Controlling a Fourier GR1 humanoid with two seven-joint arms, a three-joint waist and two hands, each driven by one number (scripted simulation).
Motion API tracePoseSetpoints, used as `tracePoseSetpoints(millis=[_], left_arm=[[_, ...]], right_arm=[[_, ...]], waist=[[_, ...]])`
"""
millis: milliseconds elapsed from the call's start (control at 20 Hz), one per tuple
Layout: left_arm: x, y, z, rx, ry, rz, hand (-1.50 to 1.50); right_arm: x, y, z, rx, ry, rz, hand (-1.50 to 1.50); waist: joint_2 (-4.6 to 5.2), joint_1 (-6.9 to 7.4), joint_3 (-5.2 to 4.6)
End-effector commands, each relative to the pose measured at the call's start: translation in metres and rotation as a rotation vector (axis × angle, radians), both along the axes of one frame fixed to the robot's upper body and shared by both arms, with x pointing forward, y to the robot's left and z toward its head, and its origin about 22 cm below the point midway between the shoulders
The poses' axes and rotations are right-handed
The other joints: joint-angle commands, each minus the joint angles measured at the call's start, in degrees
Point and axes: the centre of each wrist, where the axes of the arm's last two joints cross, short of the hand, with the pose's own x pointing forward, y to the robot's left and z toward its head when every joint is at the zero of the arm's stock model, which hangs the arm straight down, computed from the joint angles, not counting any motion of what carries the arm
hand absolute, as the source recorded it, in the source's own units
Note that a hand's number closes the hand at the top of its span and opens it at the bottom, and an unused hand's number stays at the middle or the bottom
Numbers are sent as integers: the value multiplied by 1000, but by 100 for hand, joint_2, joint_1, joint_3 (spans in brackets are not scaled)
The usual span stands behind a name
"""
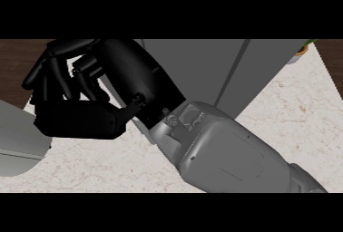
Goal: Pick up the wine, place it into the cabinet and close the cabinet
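Head view, looking steeply down on the pale, veined counter (87,167). The right forearm (234,158), grey and large in the frame, enters from the lower right and runs diagonally up to the left; its black right hand (134,68) lies across the front of the grey cabinet (201,63), and whether that hand is spread, closed or clasped on anything cannot be told from this angle. The right hand's fingers show at the view's left; part of a separate grey shape shows at the left edge. The cabinet occupies the upper centre, with a vertical seam (234,68) dividing its face. The wine cannot be made out anywhere; the arm and hand cover much of the scene. Dark wooden floor (17,59) shows beyond the counter's far corners, and a small greenish-and-tan object (303,48), too cut off to identify, sits at the upper right.
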Motion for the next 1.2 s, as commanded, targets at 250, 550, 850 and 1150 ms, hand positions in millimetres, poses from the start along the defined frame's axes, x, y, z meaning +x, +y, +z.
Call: tracePoseSetpoints(millis=[250, 550, 850, 1150], left_arm=[[10, 3, 9, -24, -82, -2, -150], [-3, 23, 8, -25, -80, 24, -150], [4, 35, 15, -12, -93, 43, -150], [1, 37, 14, -4, -66, 29, -150]], right_arm=[[36, 10, -15, -303, 211, 447, 150], [70, 11, -37, -412, 324, 567, 150], [90, 12, -47, -344, 406, 620, 150], [110, 0, -61, -245, 422, 642, 150]], waist=[[69, 64, -1], [14, 23, 0], [18, -8, -2], [13, -77, 1]])
